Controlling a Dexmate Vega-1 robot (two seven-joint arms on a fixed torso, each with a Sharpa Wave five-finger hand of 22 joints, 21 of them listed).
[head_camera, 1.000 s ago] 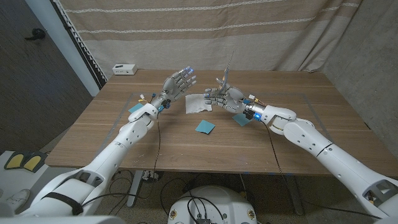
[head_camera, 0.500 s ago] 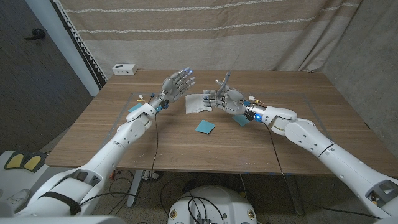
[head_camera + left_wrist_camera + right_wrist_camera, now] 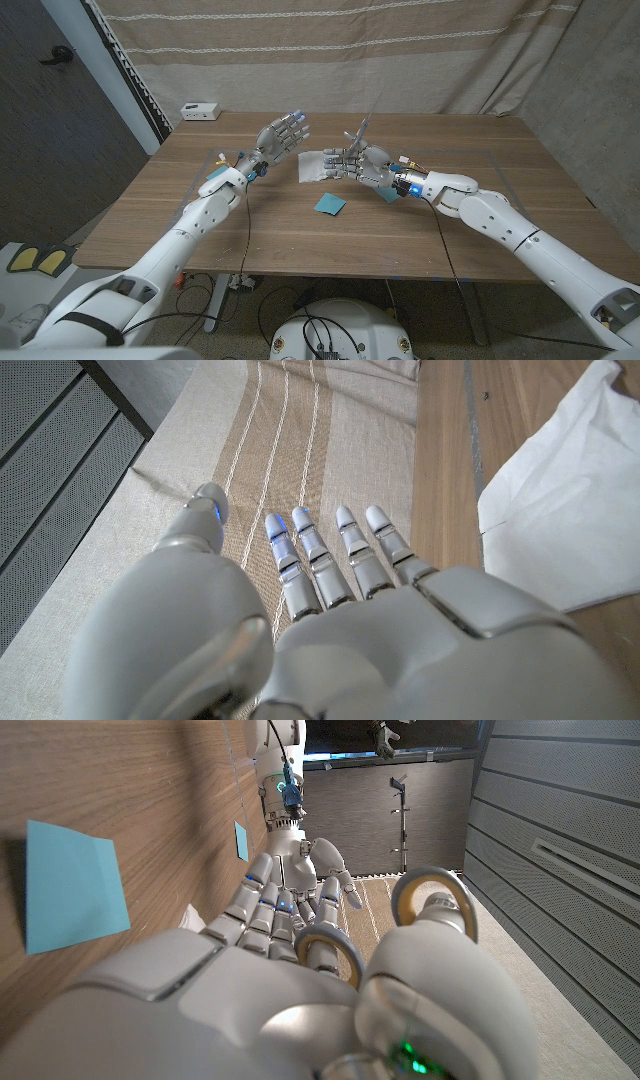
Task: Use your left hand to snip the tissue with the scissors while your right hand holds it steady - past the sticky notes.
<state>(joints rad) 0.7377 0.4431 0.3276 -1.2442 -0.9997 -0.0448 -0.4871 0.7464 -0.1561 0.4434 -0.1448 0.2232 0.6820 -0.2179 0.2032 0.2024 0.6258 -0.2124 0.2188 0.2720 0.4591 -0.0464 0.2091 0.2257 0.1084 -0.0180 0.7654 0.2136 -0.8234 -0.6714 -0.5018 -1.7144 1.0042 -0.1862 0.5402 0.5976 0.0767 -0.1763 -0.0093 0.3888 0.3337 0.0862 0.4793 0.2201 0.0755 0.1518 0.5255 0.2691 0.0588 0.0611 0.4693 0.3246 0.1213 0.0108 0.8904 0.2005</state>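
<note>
No words, labels, brand names, numbers or signs can be read anywhere in these views. The sticky notes (image 3: 329,204) show plain blue faces with no writing on them, and the small white box (image 3: 200,110) at the table's far edge is too small to make out any marking
</note>
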